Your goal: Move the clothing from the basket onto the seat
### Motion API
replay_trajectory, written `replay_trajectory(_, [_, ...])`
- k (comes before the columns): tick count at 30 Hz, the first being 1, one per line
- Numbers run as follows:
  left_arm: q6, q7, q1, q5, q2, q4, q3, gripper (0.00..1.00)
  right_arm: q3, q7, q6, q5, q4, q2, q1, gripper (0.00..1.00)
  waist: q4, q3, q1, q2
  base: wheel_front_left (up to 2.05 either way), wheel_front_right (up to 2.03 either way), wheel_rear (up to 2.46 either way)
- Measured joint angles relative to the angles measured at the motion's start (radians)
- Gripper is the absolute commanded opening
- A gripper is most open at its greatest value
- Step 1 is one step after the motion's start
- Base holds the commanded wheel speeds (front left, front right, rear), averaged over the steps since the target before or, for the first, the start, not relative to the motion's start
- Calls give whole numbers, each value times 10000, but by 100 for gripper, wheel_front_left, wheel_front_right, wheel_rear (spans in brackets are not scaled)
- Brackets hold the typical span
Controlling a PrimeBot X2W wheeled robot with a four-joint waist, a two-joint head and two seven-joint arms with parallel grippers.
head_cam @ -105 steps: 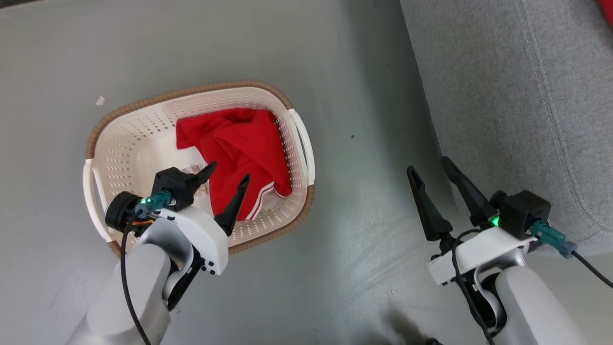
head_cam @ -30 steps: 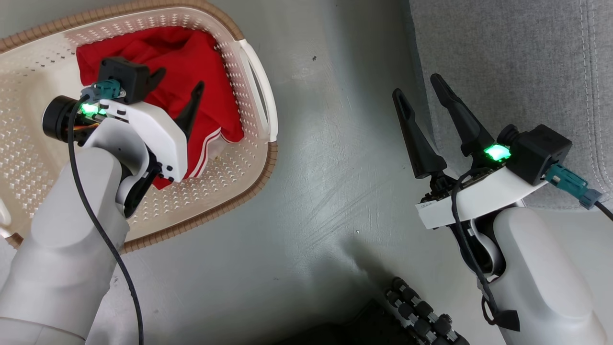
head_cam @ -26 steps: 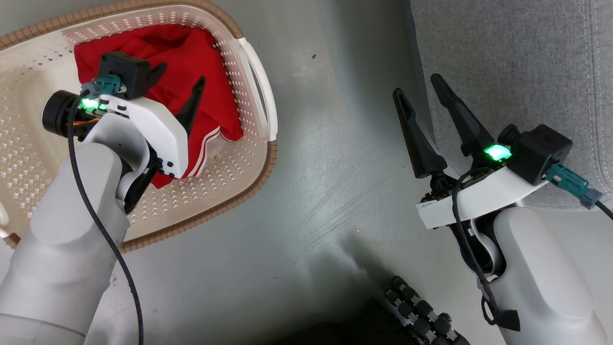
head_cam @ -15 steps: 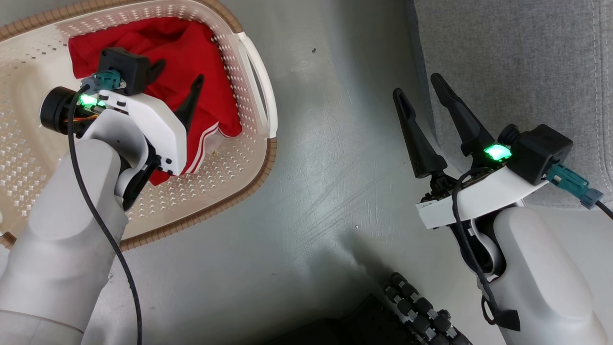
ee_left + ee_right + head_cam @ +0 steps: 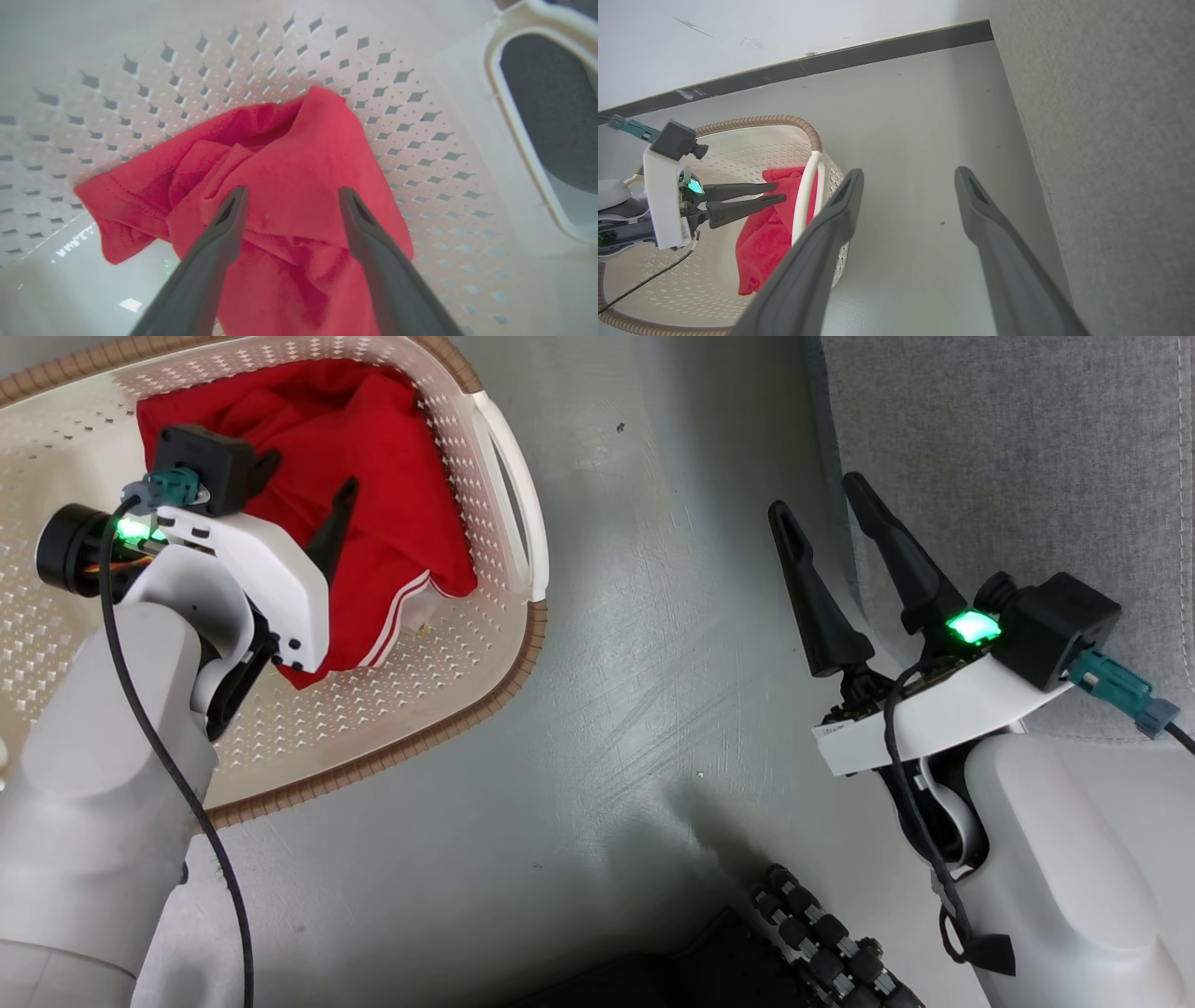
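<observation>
Clothing (image 5: 299, 154) in basket (image 5: 140, 70), beneath parted left fingers (image 5: 219, 245)

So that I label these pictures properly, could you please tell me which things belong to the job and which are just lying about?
Job: clothing, basket, sofa, left gripper, right gripper.
Just about: floor, skirting, ribbed black part.

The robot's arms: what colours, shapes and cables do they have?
Both have pale grey forearms, white wrist shells with a green light, a black camera block with a teal plug, and a black cable. The left tool and right tool each carry two long, dark, tapered fingers.
</observation>
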Motion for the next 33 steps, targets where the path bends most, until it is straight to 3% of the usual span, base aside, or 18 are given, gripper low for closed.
replay_trajectory(11, [-2, -10, -102, -2, -167, 245, -98, 100, 10, -2, 0, 0, 10, 0, -93, 100, -8, 60, 0, 0, 0, 0, 0])
replay_trajectory(33, [-2, 140, -595, 77, 21, 859, -213, 100, 23, -2, 0, -2, -33, 0, -93, 100, -94, 334, 0, 0, 0, 0, 0])
